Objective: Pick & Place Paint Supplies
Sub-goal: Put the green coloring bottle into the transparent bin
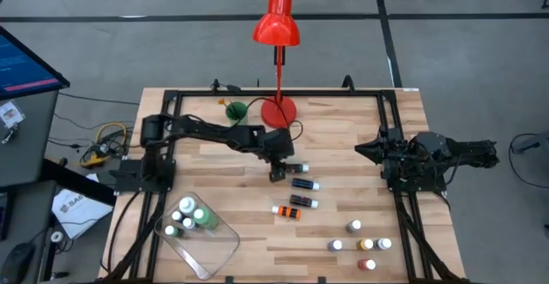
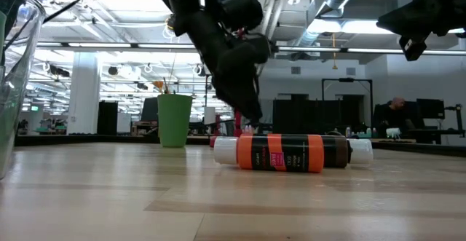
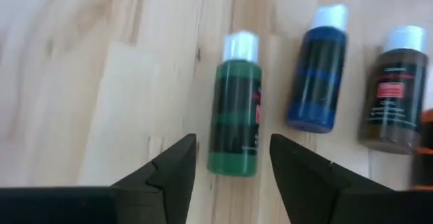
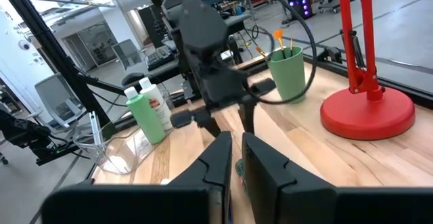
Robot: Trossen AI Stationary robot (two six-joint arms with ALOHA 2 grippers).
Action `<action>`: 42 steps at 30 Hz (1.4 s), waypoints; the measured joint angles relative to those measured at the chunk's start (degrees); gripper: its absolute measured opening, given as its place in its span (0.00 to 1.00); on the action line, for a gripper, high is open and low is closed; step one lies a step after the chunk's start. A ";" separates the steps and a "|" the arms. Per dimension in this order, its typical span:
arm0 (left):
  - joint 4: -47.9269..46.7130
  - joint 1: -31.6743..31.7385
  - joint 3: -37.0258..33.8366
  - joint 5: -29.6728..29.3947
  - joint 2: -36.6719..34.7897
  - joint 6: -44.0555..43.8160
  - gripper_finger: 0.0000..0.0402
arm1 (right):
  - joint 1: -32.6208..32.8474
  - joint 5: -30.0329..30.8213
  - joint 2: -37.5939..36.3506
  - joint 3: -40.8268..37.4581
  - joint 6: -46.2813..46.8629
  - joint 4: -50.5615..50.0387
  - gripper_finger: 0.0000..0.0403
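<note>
Left gripper [image 3: 232, 158] | fingers apart | above green bottle [image 3: 235, 116]

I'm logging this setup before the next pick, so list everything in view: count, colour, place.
lying bottles: four, green, blue, brown, orange, mid-table
standing small bottles: five, white caps, mixed colours, front right
clear tray: one, front left
bottles in tray: about four, white and green
green cup: one, back of table, brushes inside
red lamp: one, back centre
table: one, light wood
monitor: one, off the table's left
left gripper: jaws open, above the green bottle
right gripper: jaws shut, raised at right edge
</note>
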 joint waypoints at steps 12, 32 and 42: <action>13.50 -0.55 -2.67 3.45 2.41 6.05 0.70 | 0.01 0.00 0.01 0.00 0.02 0.00 0.08; 8.71 -1.79 -2.65 -2.50 5.82 5.86 0.59 | 0.02 0.00 0.00 0.00 0.01 -0.01 0.08; 8.23 -1.79 -2.65 -2.69 5.82 4.10 0.37 | 0.02 0.00 0.00 0.00 0.02 0.00 0.08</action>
